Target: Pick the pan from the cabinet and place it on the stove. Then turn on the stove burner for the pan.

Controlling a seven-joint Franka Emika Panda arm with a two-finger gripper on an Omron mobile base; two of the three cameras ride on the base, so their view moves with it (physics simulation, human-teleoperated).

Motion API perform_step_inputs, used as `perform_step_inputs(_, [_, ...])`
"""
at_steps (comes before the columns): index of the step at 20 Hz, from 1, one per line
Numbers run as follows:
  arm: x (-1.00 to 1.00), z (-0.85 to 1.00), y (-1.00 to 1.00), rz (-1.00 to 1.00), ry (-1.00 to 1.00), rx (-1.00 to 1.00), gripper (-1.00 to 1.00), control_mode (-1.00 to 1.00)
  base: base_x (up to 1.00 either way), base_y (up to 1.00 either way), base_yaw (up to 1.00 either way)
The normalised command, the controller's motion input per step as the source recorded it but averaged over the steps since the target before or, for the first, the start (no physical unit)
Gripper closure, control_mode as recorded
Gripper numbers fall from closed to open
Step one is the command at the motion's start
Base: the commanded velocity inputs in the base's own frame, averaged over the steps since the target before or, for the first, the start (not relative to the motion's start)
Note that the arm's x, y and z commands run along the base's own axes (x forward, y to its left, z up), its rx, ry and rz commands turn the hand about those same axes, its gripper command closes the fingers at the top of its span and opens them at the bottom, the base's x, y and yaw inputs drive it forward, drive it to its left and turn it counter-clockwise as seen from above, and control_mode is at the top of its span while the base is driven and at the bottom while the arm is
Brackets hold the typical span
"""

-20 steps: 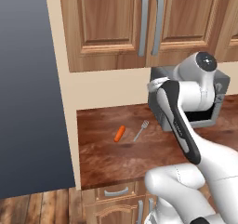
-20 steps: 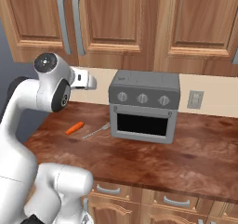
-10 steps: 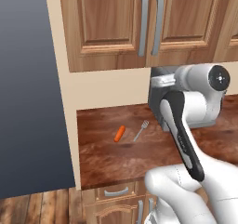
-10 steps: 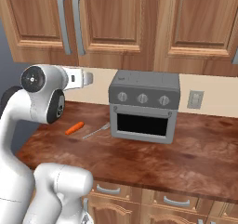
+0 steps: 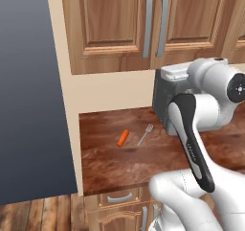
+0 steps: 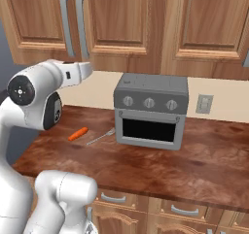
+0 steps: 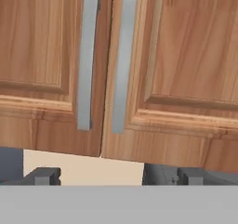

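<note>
Cabinet [image 7: 116, 79] doors shut, contents hidden, pan location can't tell. Fingers [image 7: 46, 175] spread wide, empty, aimed just below the two bar handles [image 7: 87, 60]. Worktop [image 6: 204, 160]: oven [image 6: 151, 110], carrot [image 6: 78, 133], fork [image 6: 100, 137].

A glossy white robot arm [image 5: 206, 115] of rounded, bulbous segments, with dark grey joint caps, a black stripe along one link, and dark grey end effector [image 7: 111, 175] tips.

The white arm is raised, its gripper [image 7: 111, 175] spread wide and holding nothing.
</note>
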Motion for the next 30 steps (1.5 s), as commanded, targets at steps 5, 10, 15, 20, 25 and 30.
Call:
perform_step_inputs(5, [-0.09,0.61,0.00,0.00,-0.19,0.00,-1.00,-1.00,0.00,0.00,0.00])
perform_step_inputs(10, [0.03,0.47,0.00,0.00,-0.15,0.00,-1.00,-1.00,0.00,0.00,0.00])
perform_step_inputs(15, [0.27,0.11,0.02,0.00,-0.10,0.00,-1.00,-1.00,0.00,0.00,0.00])
perform_step_inputs(20, [0.43,0.00,0.07,0.00,-0.06,0.00,-1.00,-1.00,0.00,0.00,0.00])
perform_step_inputs(25, [0.46,0.00,0.00,0.00,-0.02,0.00,-1.00,-1.00,0.00,0.00,0.00])
perform_step_inputs(30, [0.47,0.00,0.00,0.00,0.00,0.00,-1.00,-1.00,0.00,0.00,0.00])
